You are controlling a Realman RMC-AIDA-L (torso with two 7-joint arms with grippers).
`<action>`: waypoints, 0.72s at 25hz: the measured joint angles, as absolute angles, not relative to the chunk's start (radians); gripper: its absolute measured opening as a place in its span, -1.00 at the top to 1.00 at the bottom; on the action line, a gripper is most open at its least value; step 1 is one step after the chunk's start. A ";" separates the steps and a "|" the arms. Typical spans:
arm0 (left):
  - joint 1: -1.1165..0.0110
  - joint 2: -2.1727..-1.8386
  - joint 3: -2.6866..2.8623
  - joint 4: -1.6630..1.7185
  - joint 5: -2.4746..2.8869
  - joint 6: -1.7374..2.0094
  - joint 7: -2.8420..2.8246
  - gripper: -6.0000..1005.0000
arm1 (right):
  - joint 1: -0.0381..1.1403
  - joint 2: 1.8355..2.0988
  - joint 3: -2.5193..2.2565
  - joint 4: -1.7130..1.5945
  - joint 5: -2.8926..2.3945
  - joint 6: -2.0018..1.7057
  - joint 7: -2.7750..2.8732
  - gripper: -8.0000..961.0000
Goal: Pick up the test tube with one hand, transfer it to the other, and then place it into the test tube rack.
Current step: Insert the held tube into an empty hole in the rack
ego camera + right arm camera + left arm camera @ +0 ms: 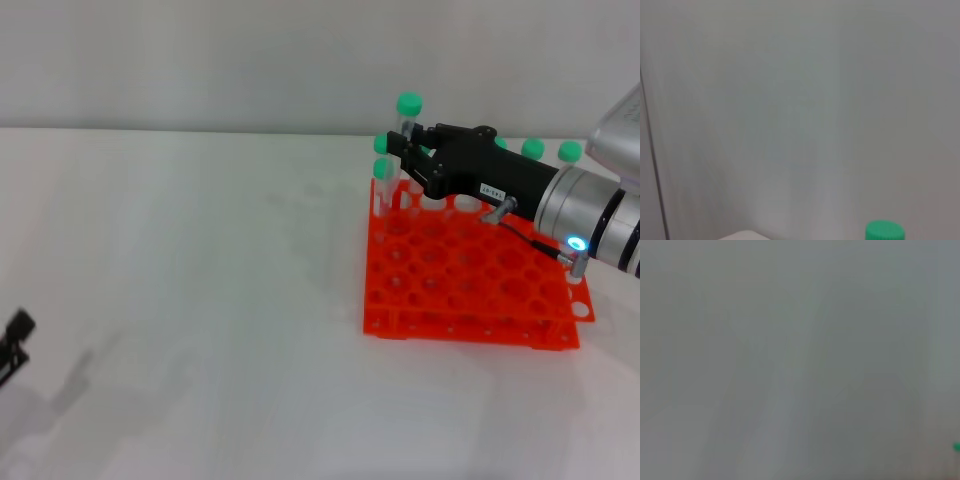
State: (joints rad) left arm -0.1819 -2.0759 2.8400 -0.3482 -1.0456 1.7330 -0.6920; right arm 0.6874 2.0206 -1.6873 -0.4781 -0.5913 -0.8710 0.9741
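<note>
Right gripper (403,150) fingers clamping upright tube (407,122), green cap up | tube hanging over rack (470,270) far-left corner, beside other green-capped tubes (382,180) | left gripper (14,335) idling well left of rack, fingers unclear

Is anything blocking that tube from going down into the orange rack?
Nothing visible blocks it. The right end effector holds the test tube upright over the test tube rack's far left corner; other green-capped tubes stand close beside it.

Head view bright, even, sharp; soft shadows on table (200,330) lower left; both wrist views hazy, grey, defocused.
</note>
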 joint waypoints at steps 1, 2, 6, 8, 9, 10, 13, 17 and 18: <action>-0.176 -2.076 2.840 -0.357 -1.032 1.734 -0.699 -0.77 | 0.688 2.019 -1.686 -0.478 -0.592 -0.871 0.970 0.56; -0.164 -2.076 2.840 -0.374 -1.005 1.736 -0.708 -0.77 | 0.688 2.019 -1.685 -0.478 -0.593 -0.871 0.964 0.56; -0.142 -2.080 2.843 -0.383 -0.961 1.750 -0.687 -0.77 | 0.690 2.018 -1.684 -0.479 -0.594 -0.871 0.946 0.56; -0.136 -2.081 2.843 -0.382 -0.944 1.761 -0.679 -0.77 | 0.691 2.018 -1.684 -0.480 -0.594 -0.869 0.939 0.56; -0.132 -2.081 2.842 -0.381 -0.942 1.772 -0.678 -0.77 | 0.691 2.018 -1.684 -0.480 -0.594 -0.868 0.936 0.56; -0.128 -2.081 2.839 -0.381 -0.942 1.788 -0.676 -0.77 | 0.690 2.018 -1.684 -0.480 -0.594 -0.868 0.935 0.56; -0.119 -2.080 2.833 -0.385 -0.949 1.821 -0.674 -0.77 | 0.685 2.017 -1.684 -0.475 -0.594 -0.867 0.928 0.55; -0.122 -2.080 2.832 -0.388 -0.951 1.836 -0.674 -0.77 | 0.678 2.015 -1.684 -0.468 -0.594 -0.860 0.914 0.55; -0.124 -2.079 2.832 -0.389 -0.951 1.836 -0.673 -0.77 | 0.678 2.015 -1.684 -0.468 -0.594 -0.855 0.909 0.55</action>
State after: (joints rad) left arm -0.1237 -2.0794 2.8318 -0.3891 -0.9511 1.8360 -0.6734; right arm 0.6784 2.0152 -1.6843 -0.4679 -0.5938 -0.8550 0.9088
